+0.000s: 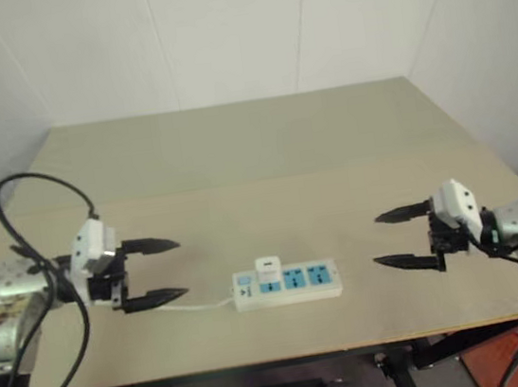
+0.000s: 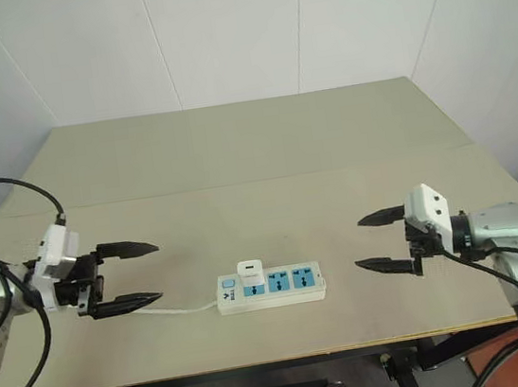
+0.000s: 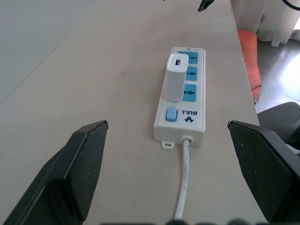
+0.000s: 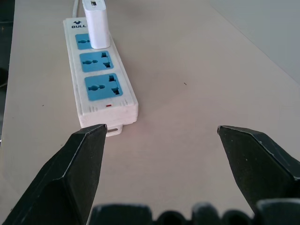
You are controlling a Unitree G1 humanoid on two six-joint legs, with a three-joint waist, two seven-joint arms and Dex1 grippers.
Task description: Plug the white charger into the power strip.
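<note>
The power strip [image 1: 287, 284] lies flat near the table's front edge, its thin white cord [image 1: 202, 305] running toward my left. The white charger [image 1: 268, 270] stands upright in the blue socket nearest the switch end, also seen as the white charger [image 3: 176, 78] and the white charger [image 4: 96, 22] in the wrist views. My left gripper [image 1: 155, 272] hovers open to the left of the strip, fingers pointing at it, nothing between them. My right gripper [image 1: 400, 237] hovers open well to the right of the strip, also empty.
The beige table [image 1: 254, 156] stretches back to a white wall. Its front edge [image 1: 290, 354] runs just below the strip. An orange object [image 3: 247, 51] lies on the floor beyond the table's right side. Black cables [image 1: 40, 232] loop over my left arm.
</note>
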